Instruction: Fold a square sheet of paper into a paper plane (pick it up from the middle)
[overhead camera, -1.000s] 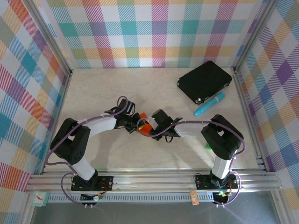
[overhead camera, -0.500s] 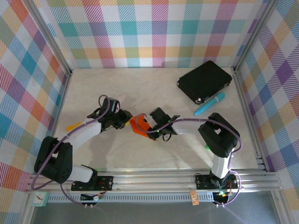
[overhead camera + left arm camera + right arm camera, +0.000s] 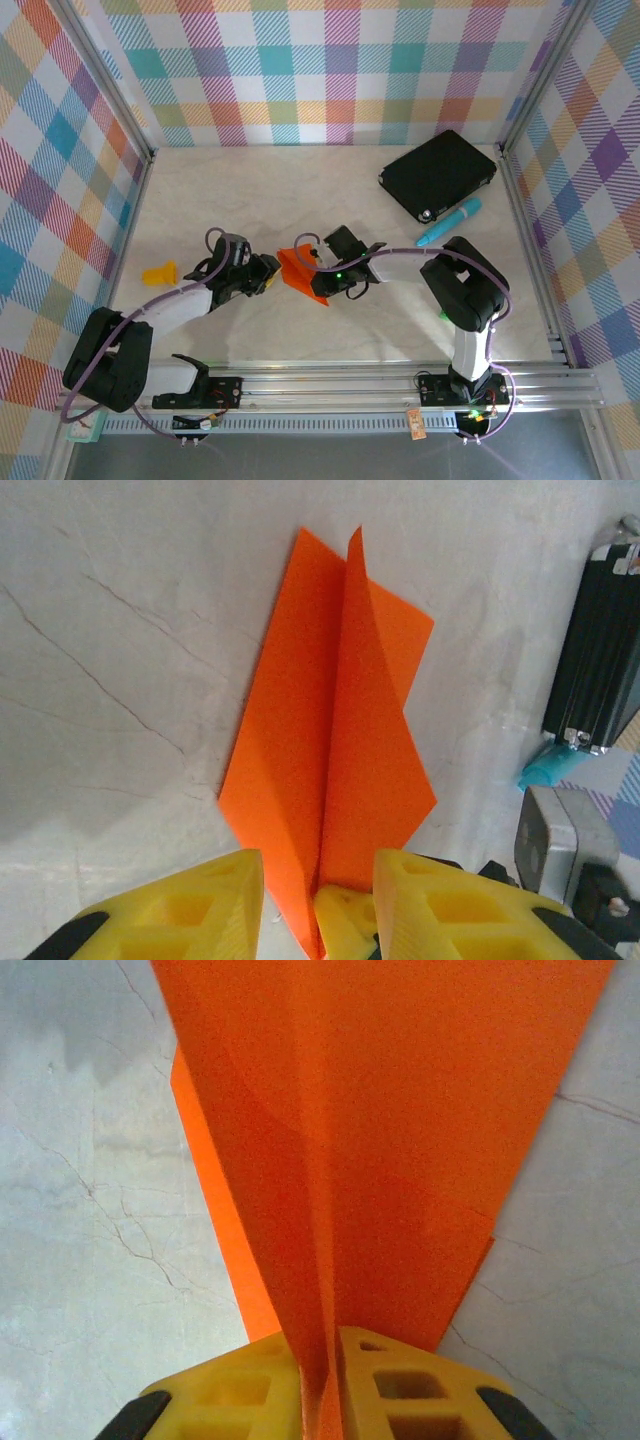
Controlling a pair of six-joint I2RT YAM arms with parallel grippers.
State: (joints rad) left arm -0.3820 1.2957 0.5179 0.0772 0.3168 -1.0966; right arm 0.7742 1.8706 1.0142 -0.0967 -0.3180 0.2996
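The right gripper is closed tight, and the raised centre ridge of the paper plane is pinched between its yellow fingers, with no gap seen beside the paper. The left gripper is held open, its yellow fingers set well apart; they are clear of the paper plane, above and to the left of it. From above, the two grippers are seen facing each other, the right gripper at one side of the paper plane and the left gripper at the other. The plane is shown as a bright orange pointed shape, its wings spread low on the pale marbled table and its ridge upright. It is found well apart from the black rectangular pad, toward the near left of it. A teal pen-like stick is laid just beside the pad's near edge. A small green block is partly hidden by the right arm, nearer than the pad. A small yellow object is placed far to the pad's left, near the left wall.
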